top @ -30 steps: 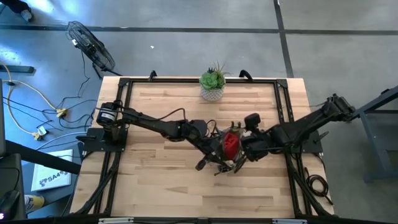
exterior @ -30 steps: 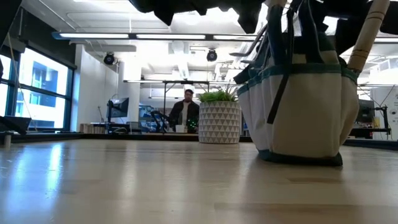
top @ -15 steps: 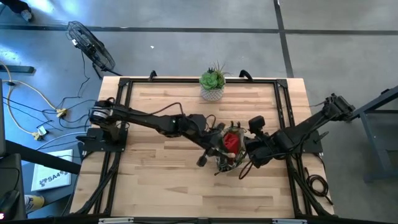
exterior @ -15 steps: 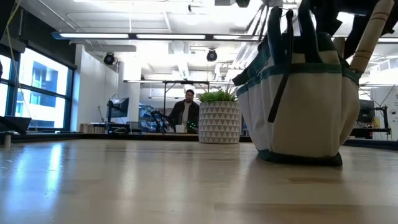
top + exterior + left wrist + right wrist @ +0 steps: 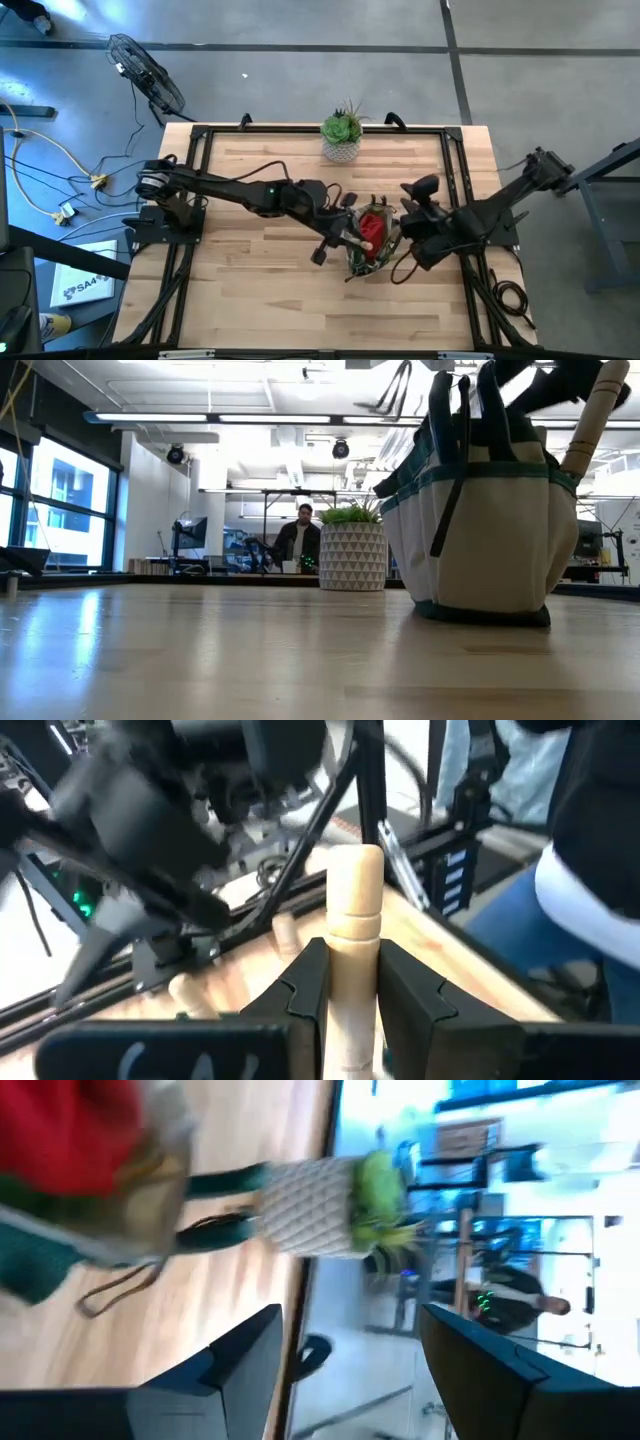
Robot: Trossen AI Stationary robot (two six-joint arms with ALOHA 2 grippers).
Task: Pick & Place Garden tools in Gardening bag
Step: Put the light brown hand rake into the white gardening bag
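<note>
Withdrawn right tool (image 5: 403,236) gapes; left tool (image 5: 352,982) clamps half-hidden wooden handle (image 5: 353,920).

Gardening bag (image 5: 485,500) top running off low view's upper edge; bag contents (image 5: 372,232) blurring together overhead, individual tools indistinguishable.

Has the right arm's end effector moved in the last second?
Yes. In the low view the right end effector has risen, staying close to the gardening bag.

floor sheet (image 5: 85,282): printed letters, roughly "SAA", uncertain
gardening bag (image 5: 487,525): no print readable
elsewhere: nothing legible
</note>
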